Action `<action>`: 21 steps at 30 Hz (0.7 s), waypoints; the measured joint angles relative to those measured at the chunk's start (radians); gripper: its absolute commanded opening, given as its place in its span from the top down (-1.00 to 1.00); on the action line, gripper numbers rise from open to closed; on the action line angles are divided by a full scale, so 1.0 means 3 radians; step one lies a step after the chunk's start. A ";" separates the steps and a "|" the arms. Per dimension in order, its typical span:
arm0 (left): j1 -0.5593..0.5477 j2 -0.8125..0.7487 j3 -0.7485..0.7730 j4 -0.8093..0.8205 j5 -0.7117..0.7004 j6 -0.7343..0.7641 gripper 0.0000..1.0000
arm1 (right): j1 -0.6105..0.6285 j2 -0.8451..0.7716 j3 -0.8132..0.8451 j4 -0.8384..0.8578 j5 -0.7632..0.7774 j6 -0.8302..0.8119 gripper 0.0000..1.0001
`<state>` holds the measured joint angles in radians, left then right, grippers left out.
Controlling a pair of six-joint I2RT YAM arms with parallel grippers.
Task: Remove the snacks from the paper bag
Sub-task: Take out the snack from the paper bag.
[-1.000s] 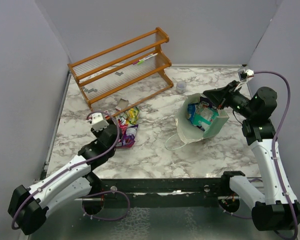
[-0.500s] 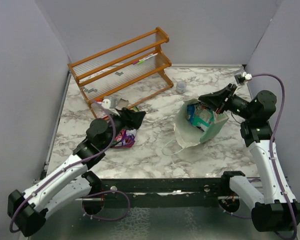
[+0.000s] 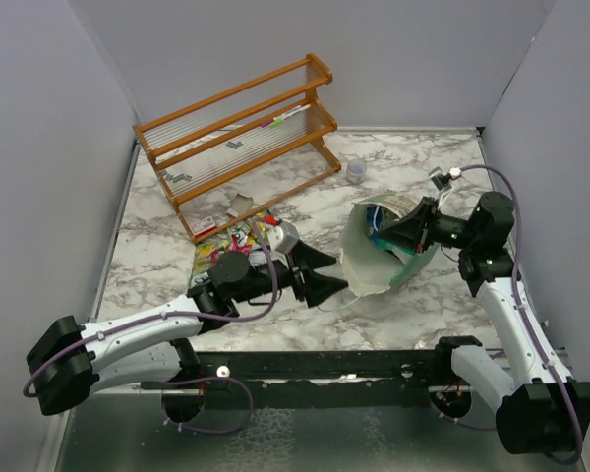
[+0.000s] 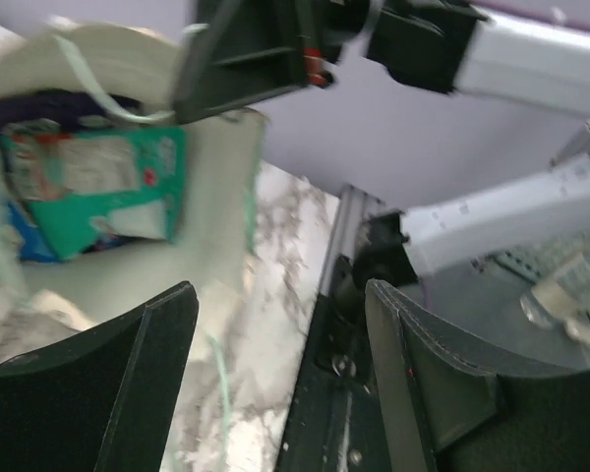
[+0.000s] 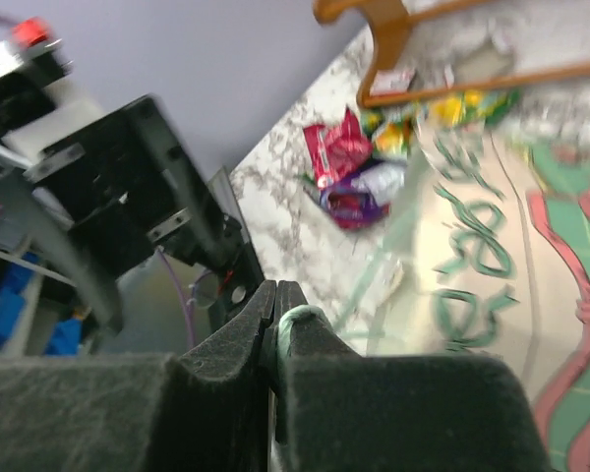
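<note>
The mint-green paper bag [image 3: 362,270] lies tilted at centre right, its cream mouth facing left. My right gripper [image 3: 383,238] is shut on one of the bag's thin string handles, seen pinched in the right wrist view [image 5: 277,295]. Inside the bag lie a teal packet [image 4: 88,187] and a blue and a dark one beside it. My left gripper [image 3: 332,275] is open and empty just left of the bag's mouth, its jaws wide apart in the left wrist view [image 4: 278,295]. Several snacks [image 3: 231,244] lie in a pile on the table at left; they also show in the right wrist view [image 5: 349,167].
A wooden rack [image 3: 236,128] stands at the back left with small tags on it. A small grey cup [image 3: 356,171] sits behind the bag. The bag's other white string handle [image 3: 332,295] trails on the marble near the front rail [image 3: 374,366].
My left arm has swung right from the snack pile to the bag's mouth, jaws open. My right gripper has pulled one of the bag's string handles left and down, tipping the bag over.
</note>
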<state>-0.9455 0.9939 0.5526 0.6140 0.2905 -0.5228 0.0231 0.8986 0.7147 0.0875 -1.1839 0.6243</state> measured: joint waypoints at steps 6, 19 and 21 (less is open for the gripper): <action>-0.0619 0.0251 -0.0128 0.0201 -0.0292 0.0299 -0.40 | 0.0009 0.0076 -0.0362 -0.0558 -0.0047 -0.0107 0.95; -0.1114 0.1347 0.0249 0.0656 -0.1125 0.0832 -0.22 | 0.0029 -0.0332 -0.0094 -0.0610 -0.0114 -0.0072 0.95; -0.1113 0.1490 0.0326 0.0706 -0.1315 0.0858 -0.05 | 0.0029 -0.0326 -0.0072 -0.0520 -0.0108 -0.0019 0.95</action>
<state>-1.2793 1.4410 0.6502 0.8257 -0.1040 -0.2653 0.0319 0.8009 0.6930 -0.0685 -1.2163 0.6186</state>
